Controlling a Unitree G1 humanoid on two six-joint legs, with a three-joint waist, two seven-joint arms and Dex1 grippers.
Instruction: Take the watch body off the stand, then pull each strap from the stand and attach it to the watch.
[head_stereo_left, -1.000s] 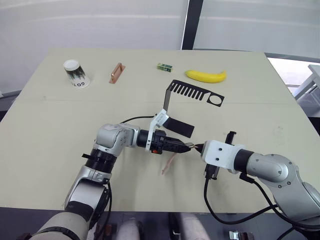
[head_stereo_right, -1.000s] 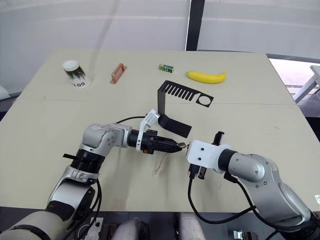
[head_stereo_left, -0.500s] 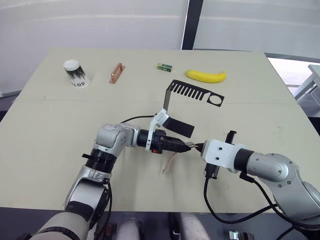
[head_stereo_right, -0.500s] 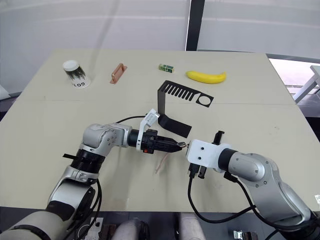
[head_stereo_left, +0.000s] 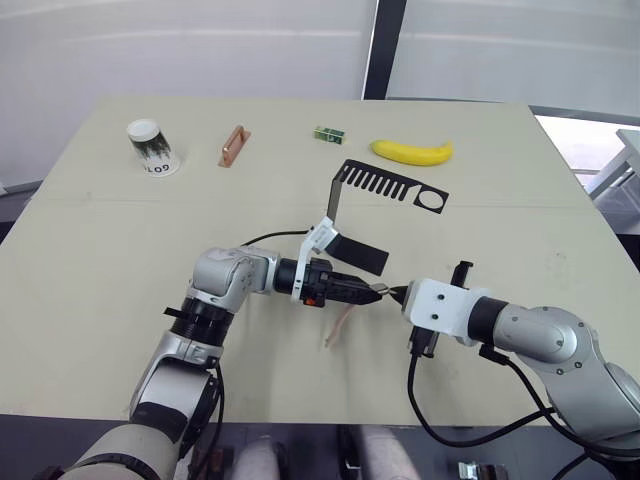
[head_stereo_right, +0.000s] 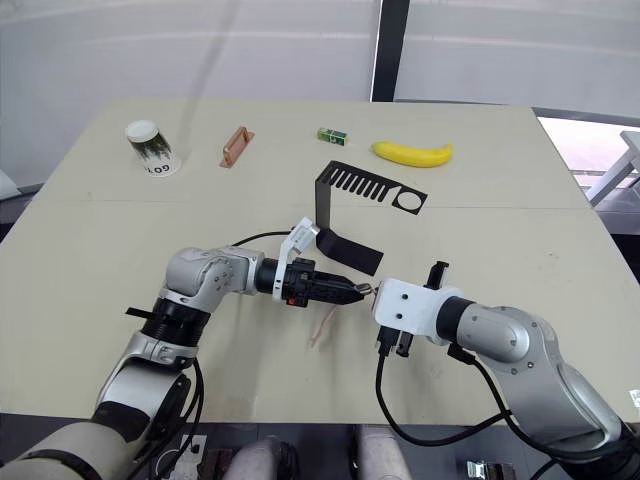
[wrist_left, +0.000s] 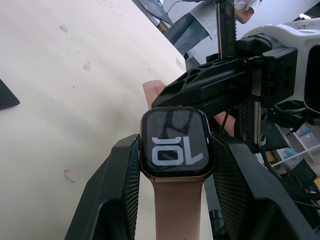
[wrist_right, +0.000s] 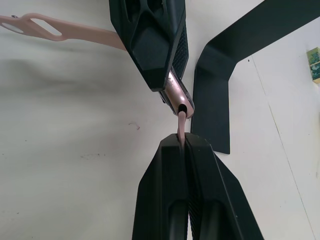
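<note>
Step in hand looks like the 2nd strap going on. Left gripper (wrist_left: 172, 165) is clamped on the watch body (wrist_left: 175, 142) above the table (head_stereo_left: 120, 260), just in front of the stand (head_stereo_left: 385, 185); first strap (head_stereo_left: 338, 325) already on, hanging down. Right gripper (wrist_right: 182, 137) is pinched tight on the second strap (wrist_right: 181, 120), its end touching the case edge. Next, imo: align the lug w/ the slot and slide it in straight; left holds firm.

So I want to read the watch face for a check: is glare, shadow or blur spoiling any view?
Left wrist view: the watch body is sharp, its bright digits legible, with faint reflections on the glass; the background is reasonably sharp too. Right wrist view: soft shadows on the table, no glare. Left eye view: even light, the watch too small to read.
</note>
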